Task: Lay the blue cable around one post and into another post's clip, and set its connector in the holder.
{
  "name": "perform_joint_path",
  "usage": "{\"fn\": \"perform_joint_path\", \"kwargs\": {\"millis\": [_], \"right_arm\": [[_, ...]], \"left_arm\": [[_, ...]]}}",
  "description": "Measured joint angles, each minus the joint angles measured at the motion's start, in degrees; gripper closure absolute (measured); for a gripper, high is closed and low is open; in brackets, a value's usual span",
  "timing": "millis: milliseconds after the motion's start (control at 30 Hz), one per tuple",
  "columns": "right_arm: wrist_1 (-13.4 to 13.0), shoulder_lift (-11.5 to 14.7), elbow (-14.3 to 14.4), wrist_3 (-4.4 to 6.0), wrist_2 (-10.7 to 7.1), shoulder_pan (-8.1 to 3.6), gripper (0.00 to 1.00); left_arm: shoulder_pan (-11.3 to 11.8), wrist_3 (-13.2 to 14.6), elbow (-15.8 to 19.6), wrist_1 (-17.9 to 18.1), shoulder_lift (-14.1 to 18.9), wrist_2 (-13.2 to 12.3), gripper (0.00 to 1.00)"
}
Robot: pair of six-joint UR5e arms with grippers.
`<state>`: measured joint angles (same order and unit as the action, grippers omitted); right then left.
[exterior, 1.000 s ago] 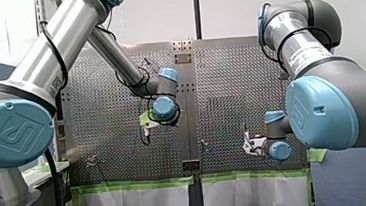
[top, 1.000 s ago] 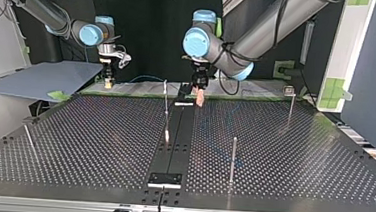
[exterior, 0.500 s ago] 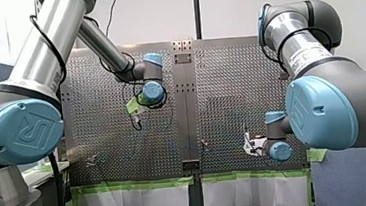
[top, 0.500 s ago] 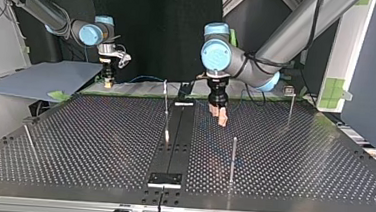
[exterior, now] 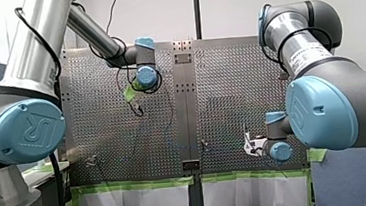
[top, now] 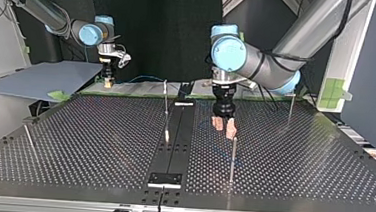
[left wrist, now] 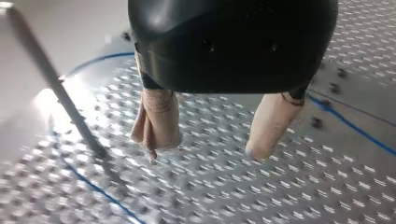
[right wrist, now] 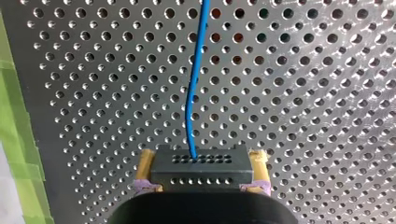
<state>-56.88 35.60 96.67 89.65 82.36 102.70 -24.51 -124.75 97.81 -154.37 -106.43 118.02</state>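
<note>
My right gripper [right wrist: 202, 159] is shut on a dark perforated connector block [right wrist: 219, 171], yellow pads on either side. The blue cable [right wrist: 194, 93] runs from the block ahead over the perforated plate. In the top view this gripper [top: 108, 83] hangs at the table's far left edge. My left gripper [top: 224, 127] stands open with beige pads, nothing between them, just above the plate and close behind a thin metal post [top: 233, 159]. In the left wrist view the gripper [left wrist: 212, 140] hovers beside that post [left wrist: 56, 84], with blue cable [left wrist: 348, 123] lying on the plate on both sides.
More thin posts stand on the table: one near the middle [top: 165, 104], one at the top view's right rear [top: 291, 110], a slanted one at its left [top: 29, 137]. A black bracket [top: 166, 178] sits on the centre strip by the near edge. A grey board [top: 42, 78] lies beyond the table's left.
My left arm has swung from the table's far middle out over the plate to the post, at the top view's right and nearer, fingers staying open. My right arm has not moved.
</note>
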Motion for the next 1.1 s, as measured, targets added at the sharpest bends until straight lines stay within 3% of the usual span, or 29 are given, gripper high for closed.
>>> {"fn": "perform_joint_path", "kwargs": {"millis": [467,667,833,1100], "right_arm": [[-0.1,-0.2,0.0,-0.07,0.0,0.0,1.0],[-0.1,-0.2,0.0,-0.14,0.0,0.0,1.0],[-0.1,-0.3,0.0,-0.22,0.0,0.01,1.0],[-0.2,-0.5,0.0,-0.25,0.0,0.0,1.0]], "left_arm": [[2.8,-7.2,1.3,4.9,6.6,-2.0,0.0],[3.7,-9.4,1.4,6.1,4.8,-4.1,0.0],[4.6,-9.4,1.5,6.6,3.6,-4.8,0.0],[8.3,-10.1,1.5,6.7,3.5,-7.6,0.0]]}}
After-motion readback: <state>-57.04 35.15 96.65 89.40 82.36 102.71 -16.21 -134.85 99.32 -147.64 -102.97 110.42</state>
